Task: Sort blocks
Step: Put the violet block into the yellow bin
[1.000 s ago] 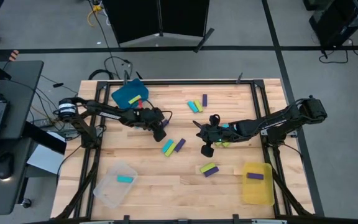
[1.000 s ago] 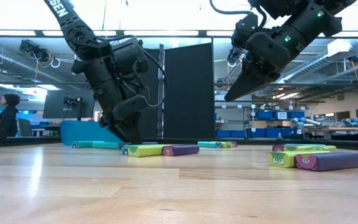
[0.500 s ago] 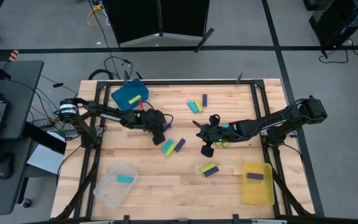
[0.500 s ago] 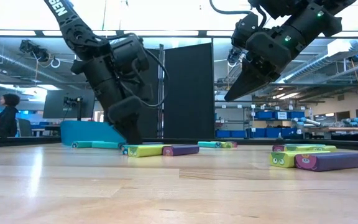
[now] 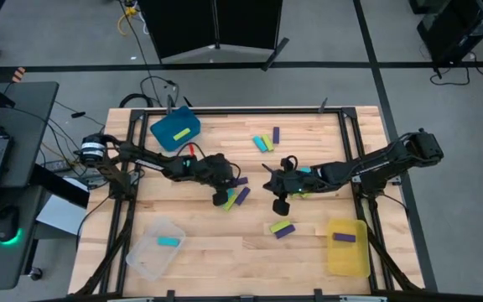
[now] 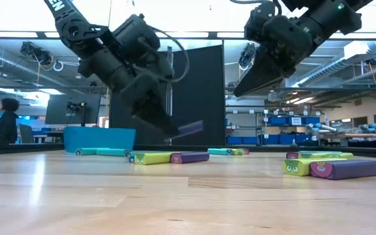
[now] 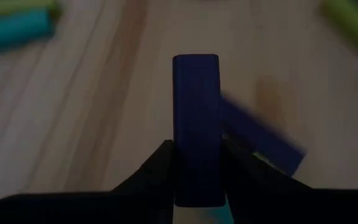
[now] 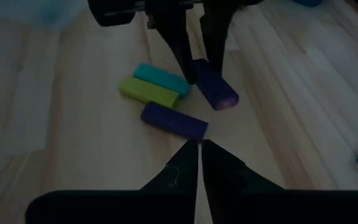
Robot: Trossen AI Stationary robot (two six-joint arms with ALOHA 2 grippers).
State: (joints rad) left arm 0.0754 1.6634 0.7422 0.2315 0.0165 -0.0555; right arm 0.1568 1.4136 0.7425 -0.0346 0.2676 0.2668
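Note:
My left gripper [image 5: 227, 188] hangs over the middle of the table, shut on a purple block [image 5: 240, 180], which also shows in the low view [image 6: 189, 128]. Below it a cyan block [image 5: 225, 199], a green one [image 8: 149, 91] and another purple one [image 5: 242, 195] lie flat side by side. My right gripper [image 5: 280, 204] hovers shut to their right, above the table and holding nothing. More blocks lie in small groups: one at the far middle [image 5: 267, 141], one at the near middle [image 5: 283, 228], and one by the right arm [image 5: 303, 172]. My left gripper pinches the purple block between its two fingers, on the two long sides near one end [image 7: 195, 163]. The fingers slant down from the table's left and lie along the block. Its free end [image 7: 195, 68] sticks out ahead of them. The block is lifted clear of the table.
A blue bin [image 5: 174, 127] with a green block stands at the far left. A clear bin [image 5: 154, 247] with a cyan block is at the near left. A yellow bin [image 5: 347, 246] with a purple block is at the near right. Bare wood lies along the near middle.
My left gripper has taken the purple block up off the table. It has moved toward the near and right edges, rising a little, and has rolled and tipped from steeply downward to a shallower slant. The block now sticks out clear above the three lying blocks.

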